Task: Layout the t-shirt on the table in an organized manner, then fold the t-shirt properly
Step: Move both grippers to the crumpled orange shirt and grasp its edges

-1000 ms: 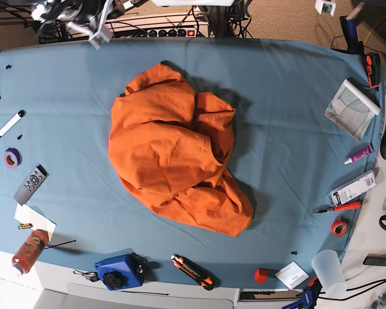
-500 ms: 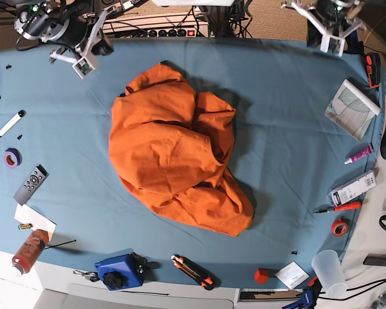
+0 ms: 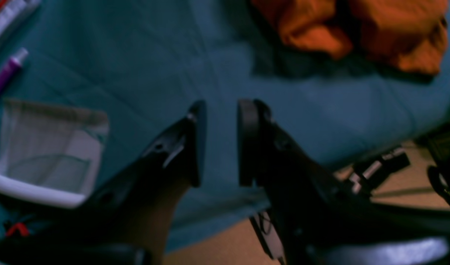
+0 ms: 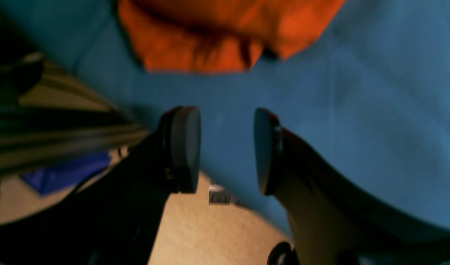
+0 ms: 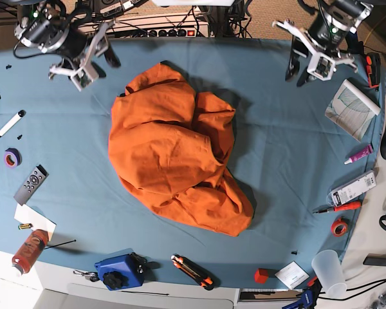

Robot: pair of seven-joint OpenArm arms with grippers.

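A workshop: cables (image 5: pixel 180 26), a box cutter (image 5: pixel 193 271) and tape rolls (image 5: pixel 338 226) ring the table (image 5: pixel 289 161).

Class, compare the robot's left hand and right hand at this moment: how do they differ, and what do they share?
The left hand has a narrower gap between its fingers; the right hand is spread wider. In the overhead view the left hand hangs nearer the striped pad, the right hand at the opposite far corner. Both are empty, clear of the t-shirt.
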